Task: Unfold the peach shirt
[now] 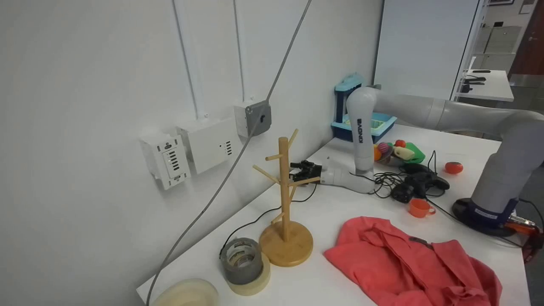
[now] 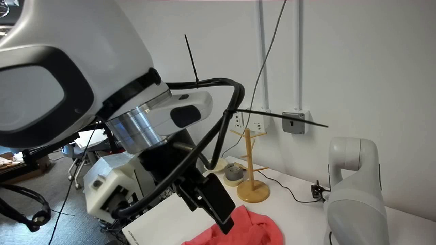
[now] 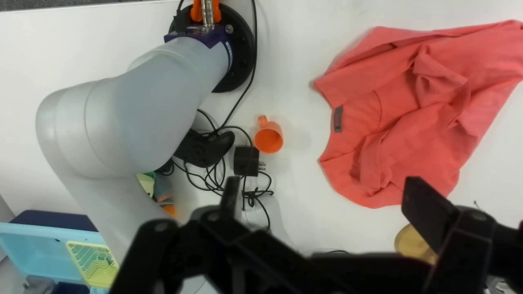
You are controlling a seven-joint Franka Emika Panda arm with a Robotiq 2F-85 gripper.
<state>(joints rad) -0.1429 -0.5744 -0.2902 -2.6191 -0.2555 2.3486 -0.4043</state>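
The peach shirt, coral-pink and crumpled, lies on the white table in both exterior views point(image 1: 408, 263) point(image 2: 248, 228). From the wrist view, the shirt point(image 3: 433, 114) fills the upper right, with folds bunched over its middle and a small dark label point(image 3: 338, 119) at the neckline. My gripper point(image 3: 320, 196) is wide open, with nothing between its fingers. It hangs above the table, apart from the cloth. One black finger point(image 2: 218, 200) overlaps the shirt's edge in an exterior view. Parts of the shirt are cut off by the frame edges in every view.
A wooden mug tree point(image 1: 285, 244) and tape rolls point(image 1: 241, 263) stand beside the shirt. A second arm point(image 1: 361, 127) rests on the table. Near its base are an orange mug point(image 3: 269, 139), a black adapter point(image 3: 246, 161), cables and a game controller point(image 3: 200, 149).
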